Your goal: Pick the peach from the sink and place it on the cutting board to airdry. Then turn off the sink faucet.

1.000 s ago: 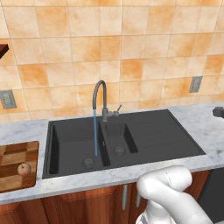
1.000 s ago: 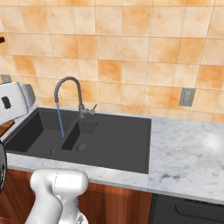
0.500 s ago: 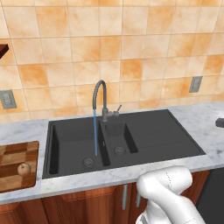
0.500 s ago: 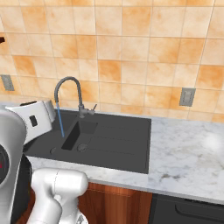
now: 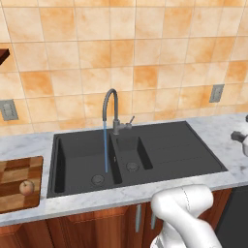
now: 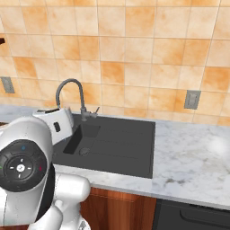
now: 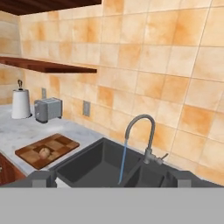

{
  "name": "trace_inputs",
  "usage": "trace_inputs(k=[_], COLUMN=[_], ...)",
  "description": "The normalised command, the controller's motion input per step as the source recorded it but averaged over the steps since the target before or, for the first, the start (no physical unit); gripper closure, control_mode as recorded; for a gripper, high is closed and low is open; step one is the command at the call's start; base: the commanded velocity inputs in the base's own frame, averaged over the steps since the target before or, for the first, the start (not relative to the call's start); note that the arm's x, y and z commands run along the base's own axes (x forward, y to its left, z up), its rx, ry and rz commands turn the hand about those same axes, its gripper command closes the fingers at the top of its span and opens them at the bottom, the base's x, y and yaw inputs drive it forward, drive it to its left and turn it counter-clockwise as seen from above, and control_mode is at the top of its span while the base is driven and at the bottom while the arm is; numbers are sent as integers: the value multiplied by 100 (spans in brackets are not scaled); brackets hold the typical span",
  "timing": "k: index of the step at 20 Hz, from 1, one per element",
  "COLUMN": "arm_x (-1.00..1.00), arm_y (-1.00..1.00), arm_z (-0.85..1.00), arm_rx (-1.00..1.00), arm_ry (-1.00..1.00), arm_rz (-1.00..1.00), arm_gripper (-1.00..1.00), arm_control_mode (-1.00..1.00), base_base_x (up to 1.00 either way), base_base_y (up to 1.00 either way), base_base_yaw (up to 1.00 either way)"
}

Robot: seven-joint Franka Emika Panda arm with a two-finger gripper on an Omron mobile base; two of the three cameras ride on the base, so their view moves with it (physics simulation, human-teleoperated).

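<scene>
So we've swung back toward the slim dark gooseneck faucet point(image 5: 112, 110), water's running, small orange-pink peach point(image 5: 26, 186) sits on the checkered wooden board point(image 5: 14, 174). Tool point(image 7: 113, 178) looks spread and empty.

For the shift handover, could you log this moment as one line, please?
peach: on cutting board | sink faucet: running | gripper: state unclear

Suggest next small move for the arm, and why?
Probably swing the hand toward the faucet lever. The peach already sits on the cutting board, while water runs from the spout into the sink, so only the shut-off looks left.
</scene>
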Motion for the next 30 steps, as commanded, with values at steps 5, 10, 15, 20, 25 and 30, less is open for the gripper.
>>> trace_inputs(k=[5, 10, 15, 20, 25, 30], arm_x=[21, 19, 24, 12, 2, 26], arm_y=[-6, -10, 0, 0, 0, 0], arm_z=[-7, -13, -11, -28, -11, -12], arm_rx=[-1, -5, -6, -2, 0, 0], arm_ry=[1, 1, 7, 6, 3, 4], arm_rz=[0, 2, 1, 1, 0, 3], arm_gripper=[-100, -100, -100, -100, -100, -100], arm_control_mode=[-100, -100, -100, -100, -100, -100], base_base_x=[0, 0, 0, 0, 0, 0], base_base_y=[0, 0, 0, 0, 0, 0], base_base_yaw=[0, 0, 0, 0, 0, 0])
